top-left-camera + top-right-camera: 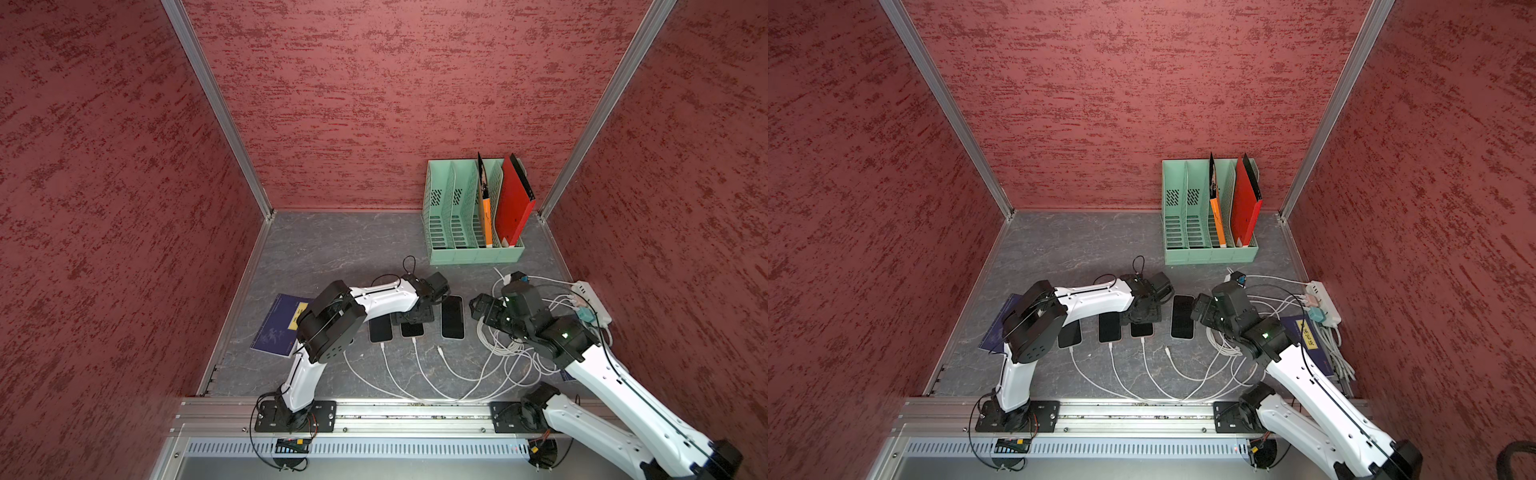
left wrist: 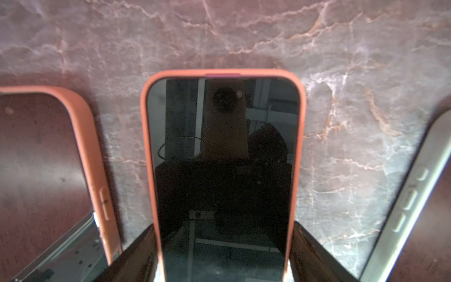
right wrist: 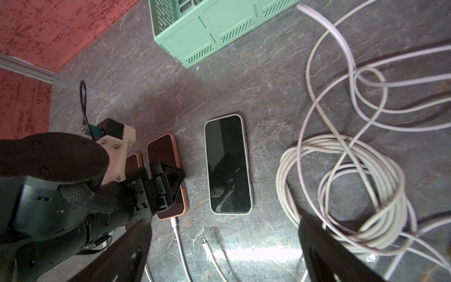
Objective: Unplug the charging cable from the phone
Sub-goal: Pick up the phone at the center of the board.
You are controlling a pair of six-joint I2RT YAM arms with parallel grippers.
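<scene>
1. One orange-cased phone (image 2: 223,146), dark screen, flat on worktop (image 2: 244,36) between two other phones (image 2: 41,158), white cable (image 3: 177,234) plugged in.
2. Left claw (image 2: 223,224) straddles it, grip unclear.
3. Right claw (image 3: 224,222) wide open, empty.
4. Blue book (image 1: 278,328) label: unreadable.

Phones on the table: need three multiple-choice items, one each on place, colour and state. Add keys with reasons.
1. Where does the rack stand?
A. in the far right corner of the table
B. beside the left arm's base
C. between the two arms

2. What colour is the case of the phone between the fingers of the left gripper?
A. green
B. orange
C. white

3. What state is the pale-cased phone in?
A. plugged in
B. unplugged
C. lifted off the table

Answers:
1 A: a top view shows it against the back wall on the right.
2 B: the left wrist view shows an orange rim around the screen.
3 B: the right wrist view shows a loose plug lying apart from its bottom edge.
</scene>
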